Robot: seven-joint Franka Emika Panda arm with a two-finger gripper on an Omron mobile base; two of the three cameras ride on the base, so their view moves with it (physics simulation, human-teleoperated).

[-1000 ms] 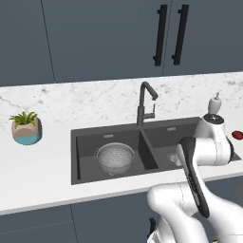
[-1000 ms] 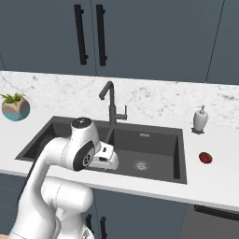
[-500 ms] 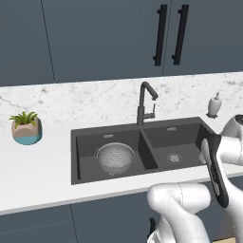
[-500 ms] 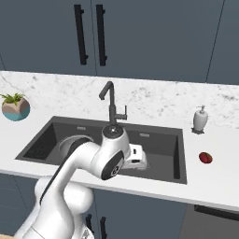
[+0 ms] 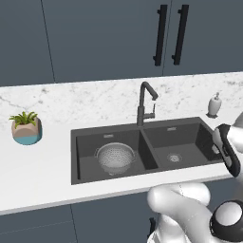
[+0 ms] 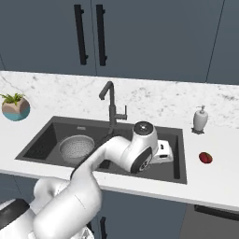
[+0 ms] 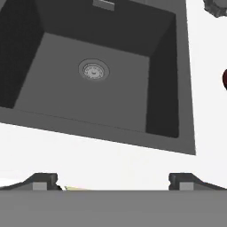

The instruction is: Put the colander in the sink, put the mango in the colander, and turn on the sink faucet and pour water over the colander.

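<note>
Claw [image 7: 113,179] position: we see its two dark fingertips [image 7: 42,181] set wide apart at the near edge of the hand view, with nothing between them and nothing held. Beneath the claw lies the white front strip of the worktop [image 7: 88,150], just ahead of the sink's near rim.

Sink [image 6: 179,154]: we find a dark grey double basin let into the marble worktop. In the hand view the smaller basin lies directly beyond the claw, with its round drain [image 7: 93,70] near the middle of the floor.

Arm: in the right base view the white forearm reaches across the front of the sink, and its wrist sits over the smaller basin.

Colander [image 5: 114,158]: the silver perforated bowl stands upright on the floor of the larger basin, left of the divider in both base views.

Mango [image 6: 205,158]: the small reddish fruit rests on the worktop to the right of the sink, well apart from the colander and in front of the soap dispenser [image 6: 200,119].

Sink faucet [image 5: 145,103]: the tall dark post rises behind the divider, its spout bent forward over the divider.

Potted plant [image 5: 26,128]: it stands on the worktop to the far left of the sink. Dark cabinet doors with black handles [image 5: 170,34] close the wall above.
</note>
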